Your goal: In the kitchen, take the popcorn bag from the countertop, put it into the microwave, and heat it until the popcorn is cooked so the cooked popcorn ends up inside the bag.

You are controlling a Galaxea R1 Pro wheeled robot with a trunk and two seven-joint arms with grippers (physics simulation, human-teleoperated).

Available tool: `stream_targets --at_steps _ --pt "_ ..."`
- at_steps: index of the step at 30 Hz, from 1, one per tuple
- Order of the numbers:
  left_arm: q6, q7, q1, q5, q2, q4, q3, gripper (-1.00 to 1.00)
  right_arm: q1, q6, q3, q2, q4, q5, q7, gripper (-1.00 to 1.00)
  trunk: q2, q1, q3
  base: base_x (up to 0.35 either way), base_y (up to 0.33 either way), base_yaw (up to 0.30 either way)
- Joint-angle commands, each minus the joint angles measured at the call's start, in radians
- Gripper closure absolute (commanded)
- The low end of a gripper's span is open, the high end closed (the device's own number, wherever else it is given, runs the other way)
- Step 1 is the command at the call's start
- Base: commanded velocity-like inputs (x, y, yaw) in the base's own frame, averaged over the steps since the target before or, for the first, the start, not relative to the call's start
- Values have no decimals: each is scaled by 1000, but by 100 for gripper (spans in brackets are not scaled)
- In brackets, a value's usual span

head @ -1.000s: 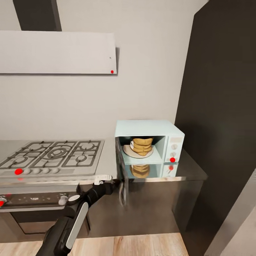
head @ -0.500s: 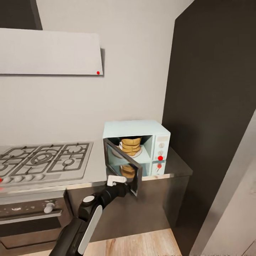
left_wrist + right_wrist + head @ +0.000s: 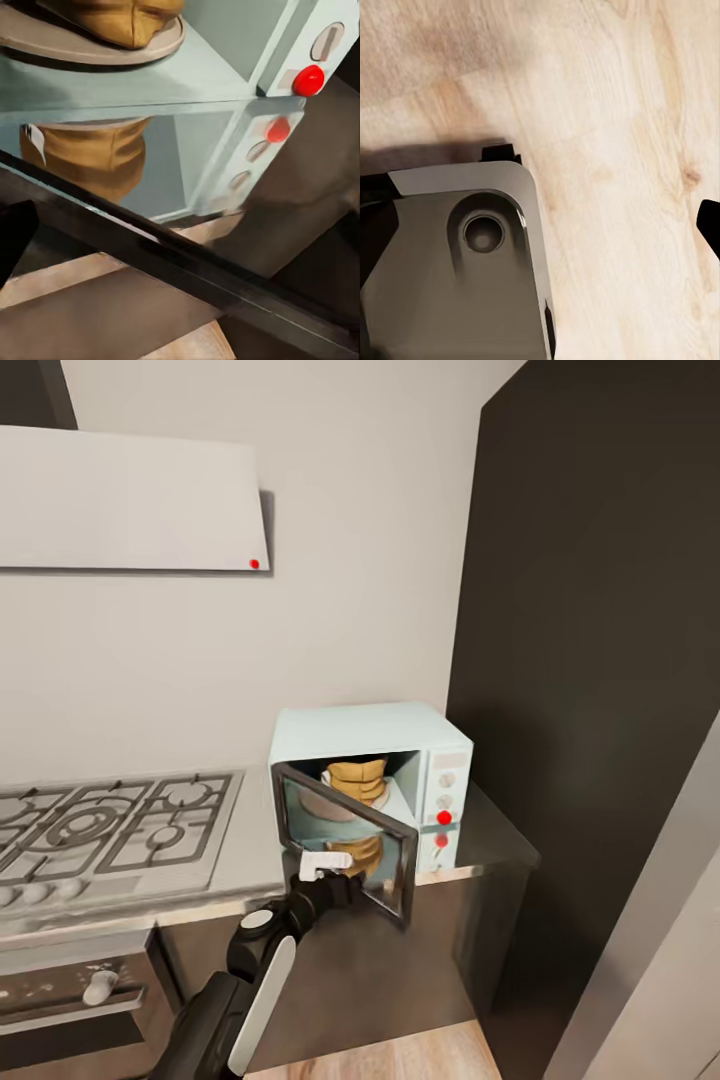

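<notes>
Popcorn bag (image 3: 357, 780) sits inside the microwave (image 3: 372, 732); left hand (image 3: 325, 862) at its door, grip unclear; right wrist view shows floor (image 3: 615, 112).

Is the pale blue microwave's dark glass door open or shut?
Partly open: the door angles out from the microwave, tan burlap bag visible inside.

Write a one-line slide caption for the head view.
Left claw at the half-open dark glass door of the pale blue boxy microwave, tan-gold burlap popcorn bag inside.
</notes>
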Motion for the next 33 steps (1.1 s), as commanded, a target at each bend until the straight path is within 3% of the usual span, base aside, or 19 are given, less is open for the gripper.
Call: stream_targets --at_steps 1,3,5,7,15,19,22,33 --pt "5 13 -1 8 -1 -1 -1 -100 -1 -6 -9 -1 3 9 -1 -100 -1 0 -1 222 0 0" --pt "5 27 0 8 -11 2 -3 -100 -1 -6 -8 -1 3 9 -1 -100 -1 0 -1 221 0 0" --pt "5 31 -1 7 -21 6 -29 -100 -1 -6 -8 -1 3 10 -1 -100 -1 0 -1 220 0 0" --pt "5 33 -1 7 -21 7 -66 -100 -1 -6 -8 -1 3 10 -1 -100 -1 0 -1 219 0 0" --pt "4 41 -1 7 -21 7 -129 -100 -1 -6 -8 -1 3 11 -1 -100 -1 0 -1 218 0 0" --pt "3 156 -1 12 -21 7 -156 -100 -1 -6 -8 1 3 12 -1 -100 -1 0 -1 211 0 0" --pt "-29 180 -1 14 -21 8 -190 -100 -1 -6 -8 1 3 12 -1 -100 -1 0 -1 208 0 0" --pt "-44 184 -1 12 -21 8 -210 -100 -1 -5 -9 1 3 8 -2 -100 -1 0 -1 208 0 -129"
